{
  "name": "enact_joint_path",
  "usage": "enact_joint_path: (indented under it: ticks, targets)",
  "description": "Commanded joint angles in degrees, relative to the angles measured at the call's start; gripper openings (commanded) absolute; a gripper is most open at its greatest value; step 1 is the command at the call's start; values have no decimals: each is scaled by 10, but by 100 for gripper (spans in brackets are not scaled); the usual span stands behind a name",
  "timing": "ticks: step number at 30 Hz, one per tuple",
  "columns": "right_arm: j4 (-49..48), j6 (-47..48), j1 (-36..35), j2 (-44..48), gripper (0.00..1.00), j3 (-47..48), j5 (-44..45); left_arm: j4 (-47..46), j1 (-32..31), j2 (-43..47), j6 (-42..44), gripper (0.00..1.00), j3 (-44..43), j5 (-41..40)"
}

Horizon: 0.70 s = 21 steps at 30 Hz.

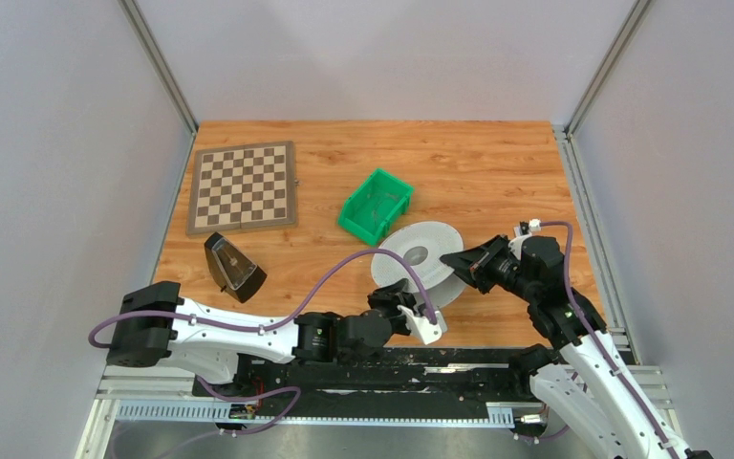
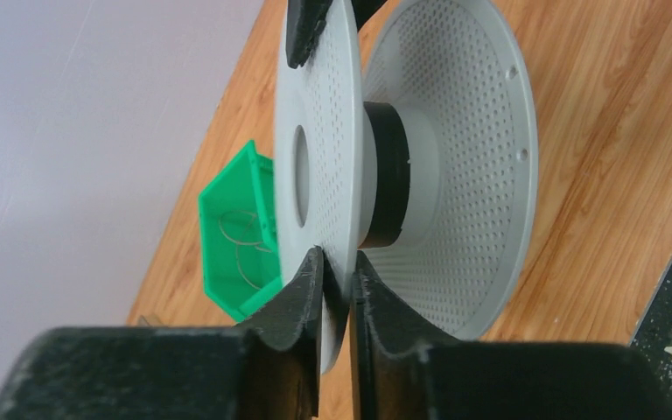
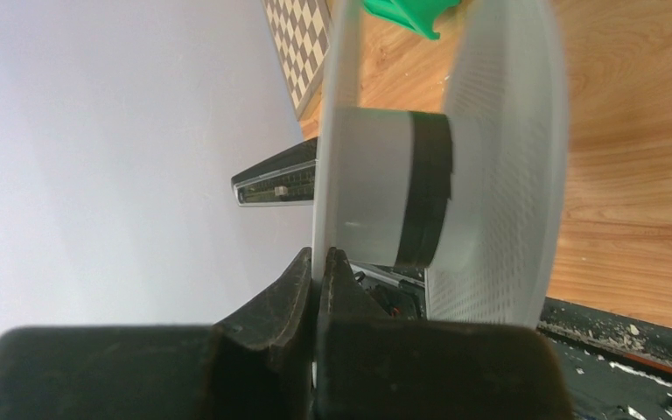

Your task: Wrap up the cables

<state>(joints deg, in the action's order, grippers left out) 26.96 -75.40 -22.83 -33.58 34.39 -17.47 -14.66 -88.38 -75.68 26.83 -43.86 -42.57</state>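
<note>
The left gripper (image 2: 334, 269) is pinched almost shut on the rim of the spool's (image 2: 319, 149) nearer disc, low in the middle of its wrist view, with one black finger pressed on each face. The right gripper (image 3: 319, 265) is likewise closed to a sliver on a thin disc edge, low in its own view. In the overhead view it comes in from the right, opposite the left one, so the spool is held tilted between them, right of centre over the table (image 1: 497, 172). Whether the spool touches the wood cannot be told.

The spool is pale grey plastic. It has two thin round discs dotted with fine perforations, a smooth hub ringed by a black band (image 2: 391, 175), and a centre hole. Hair-thin pale cable strands (image 2: 243, 241) lie looped inside the green bin (image 2: 262, 201), just beyond the spool toward the upper middle of the overhead frame and apart from both grippers. Whether any strand reaches the hub cannot be made out.

Further left, a dark wedge-shaped metronome (image 1: 232, 268) and a chessboard (image 1: 244, 186) sit on the wood-grain top. Open wood shows across the upper right, and grey walls (image 1: 57, 143) close in on both sides.
</note>
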Motion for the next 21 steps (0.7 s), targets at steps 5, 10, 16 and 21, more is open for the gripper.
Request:
enact_joint_path:
  ticks: [5,10,16,21]
  targets:
    - [-60,21,-2,20,17,4,-13,30,20,18,-100,0,-20,0]
    - [-62,28,-3,30,48,19,-10,65,31,44,-141,0,-15,-1]
    - [-63,93,-3,15,59,62,2,132,52,91,-196,0,-16,-13]
    - [-85,237,-3,-1,59,109,17,277,95,158,-322,0,-44,-6]
